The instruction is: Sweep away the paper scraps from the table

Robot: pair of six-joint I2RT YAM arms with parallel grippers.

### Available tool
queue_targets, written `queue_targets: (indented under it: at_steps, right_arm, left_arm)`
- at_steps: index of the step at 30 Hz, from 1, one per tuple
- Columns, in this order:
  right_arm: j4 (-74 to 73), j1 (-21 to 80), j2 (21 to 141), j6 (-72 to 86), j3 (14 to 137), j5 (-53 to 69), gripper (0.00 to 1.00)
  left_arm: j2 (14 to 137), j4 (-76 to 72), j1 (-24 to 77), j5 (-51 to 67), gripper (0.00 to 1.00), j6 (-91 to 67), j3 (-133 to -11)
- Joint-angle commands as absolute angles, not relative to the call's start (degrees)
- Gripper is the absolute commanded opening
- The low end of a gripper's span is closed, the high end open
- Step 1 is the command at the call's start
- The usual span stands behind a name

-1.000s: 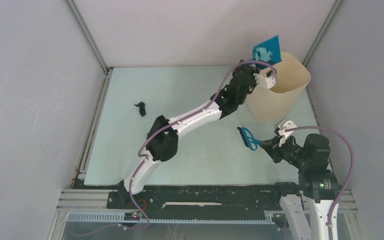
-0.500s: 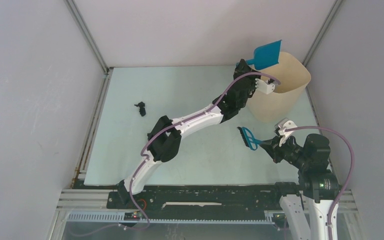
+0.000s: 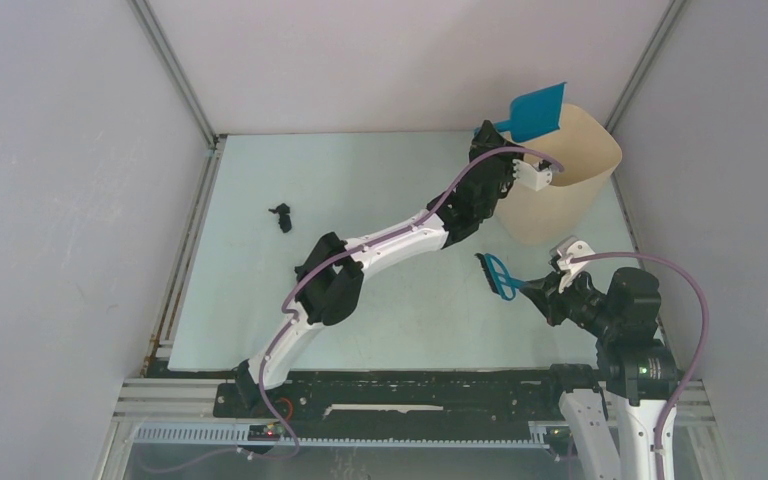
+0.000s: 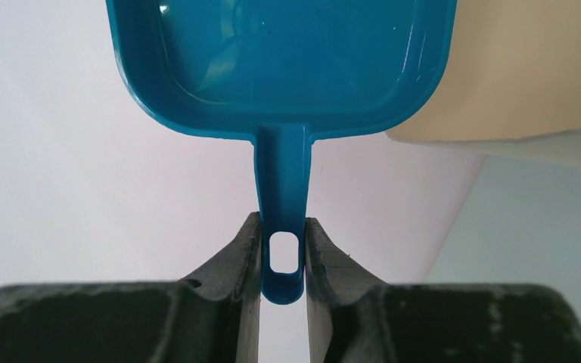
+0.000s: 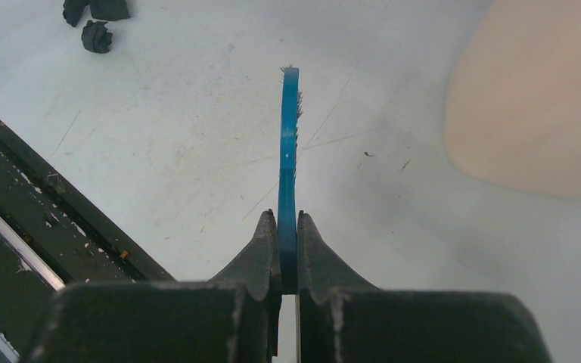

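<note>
Left pincer (image 4: 282, 229) is clamped on the handle of the blue dustpan (image 4: 280, 68), which is held up at the rim of the beige bin (image 3: 560, 185) in the far right corner. Right pincer (image 5: 287, 227) is pinching the little blue brush (image 5: 289, 136) over the near right of the bench (image 3: 380, 170). Dark paper scraps (image 3: 281, 216) sit well off to the left, maybe two or three, hard to count.

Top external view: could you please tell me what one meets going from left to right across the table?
Dark paper scraps → blue hand brush → beige bin. The blue dustpan overlaps the bin, so I leave it out.
</note>
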State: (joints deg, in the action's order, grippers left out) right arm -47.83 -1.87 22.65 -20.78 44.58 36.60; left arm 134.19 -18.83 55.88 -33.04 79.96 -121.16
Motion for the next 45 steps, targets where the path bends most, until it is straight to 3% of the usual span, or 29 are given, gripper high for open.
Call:
queue_targets:
  at_steps: [1,9,21,29,45]
  right_arm:
    - [-47.24,-2.2,22.19,-21.56,44.47,37.62,0.0]
    - [-47.18,-2.61,22.21,-21.53,44.47,37.66,0.0]
    - [-47.15,-3.25,22.24,-21.5,44.42,37.57,0.0]
    - [-47.1,-3.29,22.51,-21.58,44.45,37.69,0.0]
    - [-47.03,-3.34,22.51,-21.45,44.47,37.53,0.0]
  left_arm:
    - [129.28,-20.77,56.01,-33.22,0.0,78.2,-122.14]
    - [127.25,-19.14,55.82,-34.61,0.0,74.9,-122.86]
    - [119.69,2.77,57.59,-45.17,0.0,47.81,-129.83]
    - [102.39,5.34,61.33,-44.23,0.0,31.84,-107.98]
    - [67.61,28.4,61.44,-32.35,0.0,-11.8,-65.91]
